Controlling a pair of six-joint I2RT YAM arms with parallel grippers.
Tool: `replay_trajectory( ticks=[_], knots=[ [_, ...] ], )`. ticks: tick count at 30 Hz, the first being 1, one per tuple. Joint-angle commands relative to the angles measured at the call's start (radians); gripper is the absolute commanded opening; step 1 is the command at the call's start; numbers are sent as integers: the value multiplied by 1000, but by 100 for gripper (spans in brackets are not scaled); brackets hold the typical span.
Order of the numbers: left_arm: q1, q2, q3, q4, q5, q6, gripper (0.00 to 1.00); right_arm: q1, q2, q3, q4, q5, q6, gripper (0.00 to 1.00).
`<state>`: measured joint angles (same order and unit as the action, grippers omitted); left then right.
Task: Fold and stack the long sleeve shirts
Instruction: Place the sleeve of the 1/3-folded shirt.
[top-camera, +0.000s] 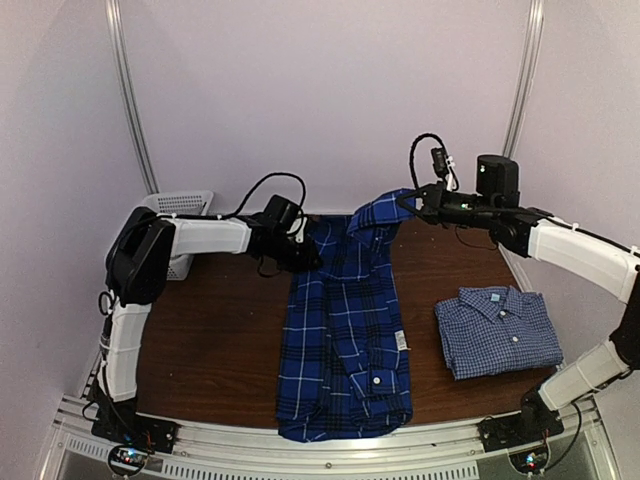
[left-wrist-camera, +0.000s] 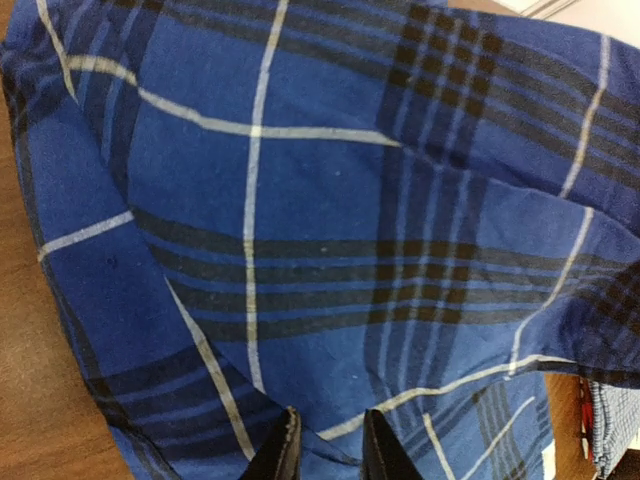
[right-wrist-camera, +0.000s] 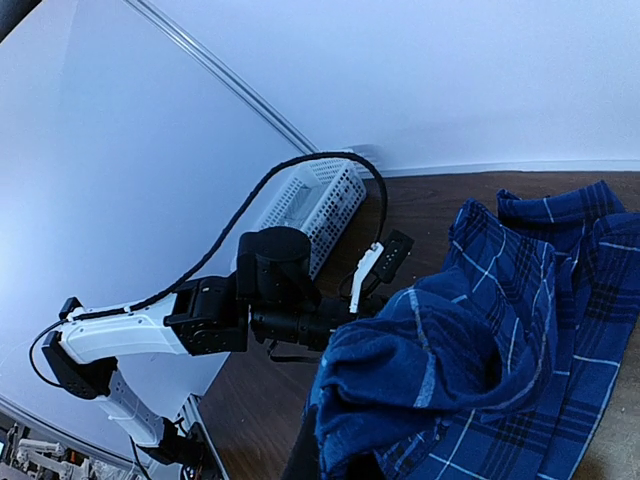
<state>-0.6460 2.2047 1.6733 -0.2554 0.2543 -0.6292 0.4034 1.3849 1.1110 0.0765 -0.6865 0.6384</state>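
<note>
Closest to my left wrist camera, at the bottom edge of the frame, my left gripper (left-wrist-camera: 330, 440) stood narrow with a ridge of the plaid shirt (left-wrist-camera: 300, 220) in the gap. The view was too close for me to tell whether the pads truly bit the cloth. In the upper middle of the overhead frame, my right gripper (top-camera: 412, 203) was clamped on a bunched top corner of that shirt, lifted off the table (top-camera: 220, 340). The rest lay as a long strip down the centre, its hem at the lower edge. The checked shirt (top-camera: 497, 330) sat folded square at the right. I judged that the thin, soft weave could slide out of a shallow pinch. I might also catch one layer only and drag the fold crooked, and the smooth wood would hold nothing back.
</note>
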Motion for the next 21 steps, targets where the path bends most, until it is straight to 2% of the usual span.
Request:
replay_trajectory(
  ticks=[1, 11, 16, 21],
  knots=[
    [14, 77, 46, -6, 8, 14, 22, 2, -19, 12, -38, 31, -30, 0],
    [28, 91, 62, -27, -15, 35, 22, 2, 60, 250, -169, 44, -91, 0],
    [28, 19, 38, -30, -6, 52, 22, 2, 92, 295, -190, 45, -100, 0],
    [24, -80, -58, 23, 52, 38, 21, -1, 108, 304, -199, 59, -113, 0]
  ],
)
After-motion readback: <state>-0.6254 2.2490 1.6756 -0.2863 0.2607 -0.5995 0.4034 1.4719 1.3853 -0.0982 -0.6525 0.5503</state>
